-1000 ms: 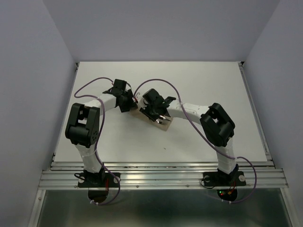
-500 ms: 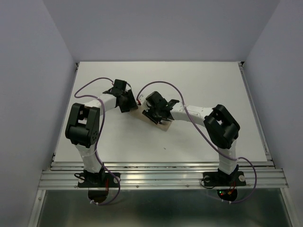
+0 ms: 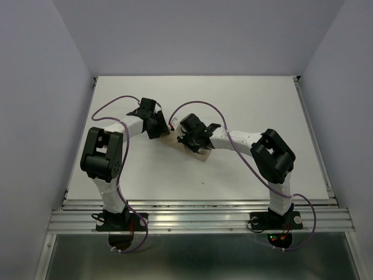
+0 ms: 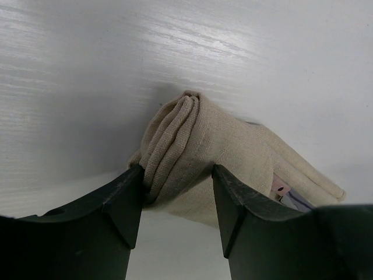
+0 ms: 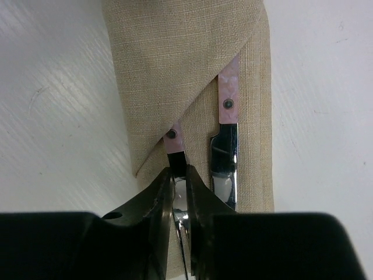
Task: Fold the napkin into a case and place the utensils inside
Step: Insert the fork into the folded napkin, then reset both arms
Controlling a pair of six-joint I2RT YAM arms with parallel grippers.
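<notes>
Right wrist: right tool (image 5: 178, 175) nearly closed, pinching silver end of pink-handled metal utensil (image 5: 174, 140) just ahead, likely pushing it under flap of narrow folded tan cloth case (image 5: 175, 58); left tool (image 4: 178, 172) clamps case's bunched end, probably steadying it.

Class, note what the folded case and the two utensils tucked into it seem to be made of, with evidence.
The case: woven cloth, perhaps linen or cotton, matte tan; a fine thread weave shows. The utensils: pale pink handles, possibly plastic, each with a small rivet; mirror-bright ends, probably steel.
</notes>
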